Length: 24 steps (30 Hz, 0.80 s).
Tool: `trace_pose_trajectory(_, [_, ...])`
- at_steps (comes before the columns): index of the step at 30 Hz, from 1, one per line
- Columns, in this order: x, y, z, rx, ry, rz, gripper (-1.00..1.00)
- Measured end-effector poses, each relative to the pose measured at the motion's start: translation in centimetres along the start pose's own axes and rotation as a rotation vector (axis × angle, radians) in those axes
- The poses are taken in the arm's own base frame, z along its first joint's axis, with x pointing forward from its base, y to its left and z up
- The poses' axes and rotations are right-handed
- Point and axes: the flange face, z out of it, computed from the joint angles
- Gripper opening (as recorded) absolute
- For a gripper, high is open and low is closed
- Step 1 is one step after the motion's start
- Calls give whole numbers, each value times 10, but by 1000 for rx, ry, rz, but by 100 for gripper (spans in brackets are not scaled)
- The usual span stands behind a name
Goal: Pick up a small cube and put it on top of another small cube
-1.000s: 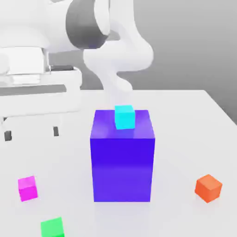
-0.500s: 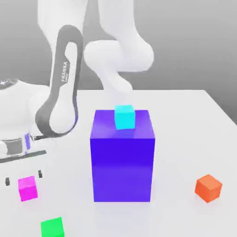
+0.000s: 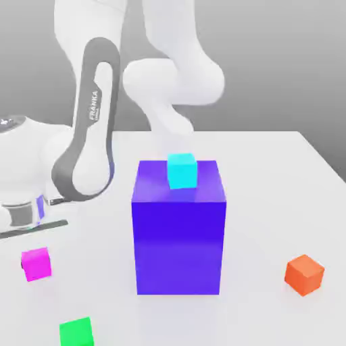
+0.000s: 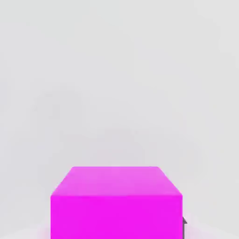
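As I look at my feed, I have the arm (image 3: 94, 115) bent down to the exterior view's left of the blue-purple block (image 3: 179, 236), its hand (image 3: 27, 213) low over the table (image 3: 257, 203). My jaws (image 3: 36, 261) are clamped on the magenta cube (image 3: 36, 265), which sits well apart from that block, on the same side as the arm. Up the arm's dark band I read "FRANKA", with smaller lettering beside it that I can't make out. A cyan cube (image 3: 182, 171) rests on top of the block.
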Motion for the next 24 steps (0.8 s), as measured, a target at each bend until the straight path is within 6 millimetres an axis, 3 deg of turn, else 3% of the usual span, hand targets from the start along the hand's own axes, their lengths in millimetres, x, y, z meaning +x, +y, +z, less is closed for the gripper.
trace_pose_trajectory(7, [46,-55,-21,2,-8,-310,-100])
trace_pose_trajectory(15, [92,-144,-51,1,-3,-713,-100])
trace_pose_trajectory(17, [97,-158,-42,-1,0,-768,-100])
trace_pose_trajectory(20, [99,-162,-4,-1,1,-784,-100])
trace_pose_trajectory(21, [99,-161,5,-1,0,-784,100])
trace_pose_trajectory(24, [99,-161,5,-1,0,-784,100])
